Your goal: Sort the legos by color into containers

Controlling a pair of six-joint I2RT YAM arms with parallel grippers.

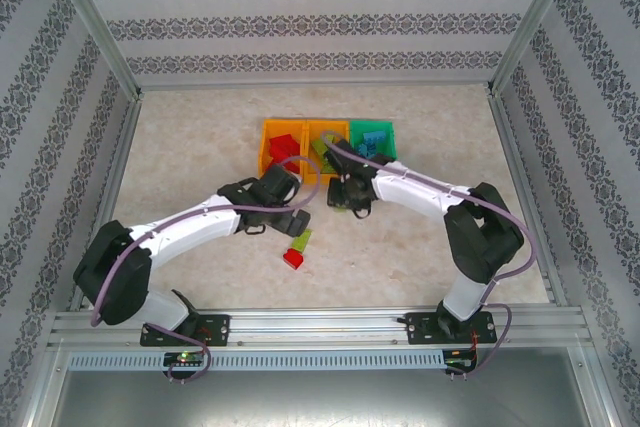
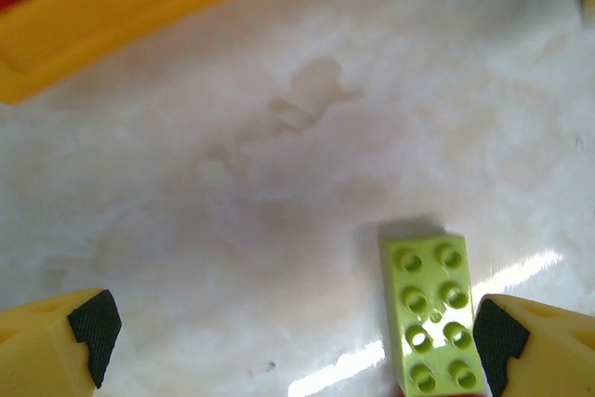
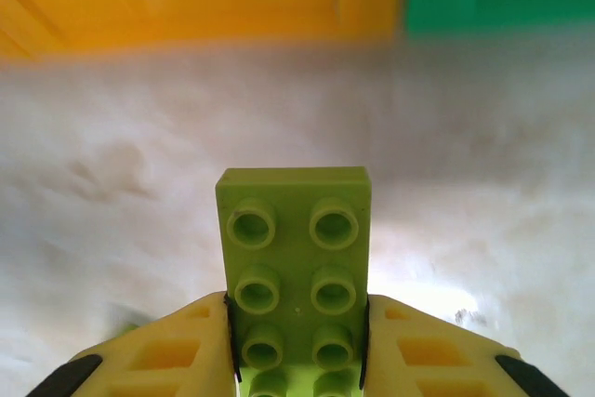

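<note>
Close up, a lime brick (image 3: 296, 230) snug between the right gripper's (image 3: 296, 341) jaws.

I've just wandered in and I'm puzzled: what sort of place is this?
Most likely a robot test booth, not a home or factory: two robot arms bolted to an aluminium rail at the edge of a table, patterned walls closing it in, and toy lego bricks with small plastic bins.

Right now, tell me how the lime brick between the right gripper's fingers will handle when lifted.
The lime brick looks like hard moulded plastic, so it should stay stiff. It is small beside the right gripper, so probably light. Its smooth sides meet the fingers, so it might slip or pivot if squeezed weakly.
</note>
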